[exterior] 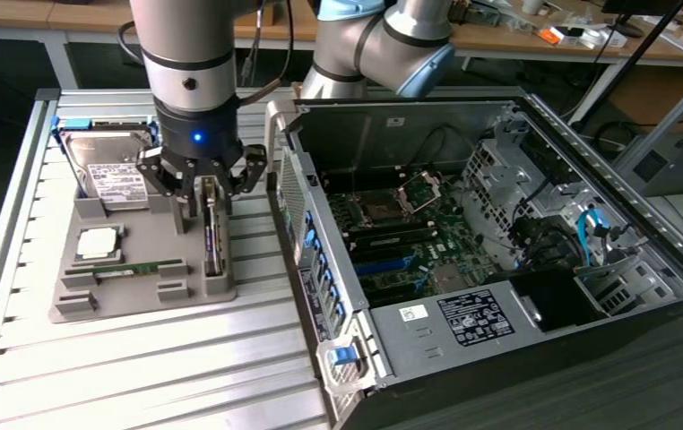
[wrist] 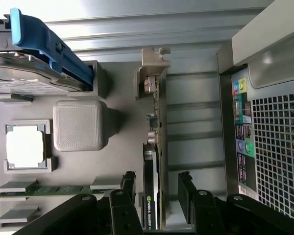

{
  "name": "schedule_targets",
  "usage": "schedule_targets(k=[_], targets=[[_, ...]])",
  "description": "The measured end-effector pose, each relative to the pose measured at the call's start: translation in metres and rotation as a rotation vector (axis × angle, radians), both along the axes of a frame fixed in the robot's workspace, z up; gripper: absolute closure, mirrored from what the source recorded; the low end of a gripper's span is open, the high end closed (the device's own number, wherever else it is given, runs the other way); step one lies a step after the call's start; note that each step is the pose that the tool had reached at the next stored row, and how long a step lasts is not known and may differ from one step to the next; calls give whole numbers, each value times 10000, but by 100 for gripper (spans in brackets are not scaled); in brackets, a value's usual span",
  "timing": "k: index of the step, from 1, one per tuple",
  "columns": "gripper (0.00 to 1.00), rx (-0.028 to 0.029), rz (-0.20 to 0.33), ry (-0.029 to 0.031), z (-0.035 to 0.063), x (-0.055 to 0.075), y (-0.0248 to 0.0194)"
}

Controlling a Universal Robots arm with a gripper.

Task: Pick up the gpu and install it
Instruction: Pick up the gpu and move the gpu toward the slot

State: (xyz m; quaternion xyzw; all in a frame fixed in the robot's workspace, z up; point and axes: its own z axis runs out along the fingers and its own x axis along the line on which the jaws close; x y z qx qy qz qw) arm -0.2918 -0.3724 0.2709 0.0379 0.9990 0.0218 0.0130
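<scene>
We see our fingers [wrist: 129,188] spread apart, straddling the gpu [wrist: 151,196]. It stands edge-on along the grey tray's [exterior: 138,300] edge nearest the computer case [exterior: 497,224], its long axis running between them, not yet clamped.

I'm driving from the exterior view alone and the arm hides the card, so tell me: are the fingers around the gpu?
Observer: Yes. In the wrist view the gripper straddles the gpu, one finger on each side of the card.
Operator: Are they pinching it?
Observer: No. The fingers are open, with a gap showing between each one and the card.
Operator: Is the card lifted at all?
Observer: No. It stands on edge in its slot in the grey tray.
</scene>
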Motion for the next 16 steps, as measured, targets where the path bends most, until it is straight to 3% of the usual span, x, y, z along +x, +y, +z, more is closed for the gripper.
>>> schedule_targets(k=[5,16], targets=[[52,2,0,-3,-44,-4,43],[52,1,0,-1,-201,-19,49]])
